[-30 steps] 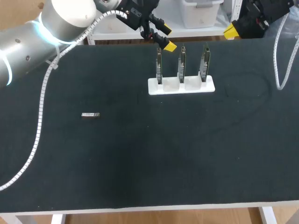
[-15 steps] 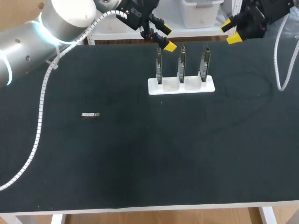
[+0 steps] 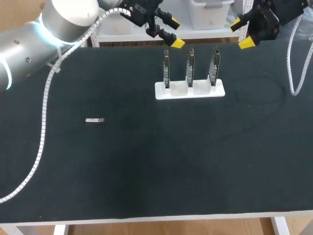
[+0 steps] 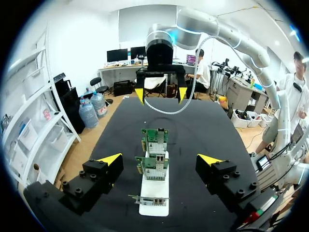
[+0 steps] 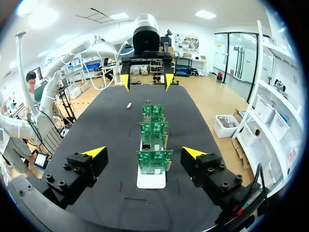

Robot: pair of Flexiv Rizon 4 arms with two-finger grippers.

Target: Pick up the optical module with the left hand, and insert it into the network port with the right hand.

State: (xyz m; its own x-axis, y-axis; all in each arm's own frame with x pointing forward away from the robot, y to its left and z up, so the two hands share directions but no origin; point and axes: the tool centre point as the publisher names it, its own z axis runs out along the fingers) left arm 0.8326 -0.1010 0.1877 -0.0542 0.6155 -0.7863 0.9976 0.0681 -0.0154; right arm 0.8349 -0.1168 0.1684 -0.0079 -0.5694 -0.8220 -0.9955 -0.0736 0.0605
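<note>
The optical module is being shown lying flat on the table, well apart from the network port cards, while the left gripper and right gripper are being held over the far edge, fingers spread apart.

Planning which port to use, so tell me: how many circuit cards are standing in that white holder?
3. All stand upright in one row in the white holder: the left card, the middle card and the right card. None seems hidden.
</note>
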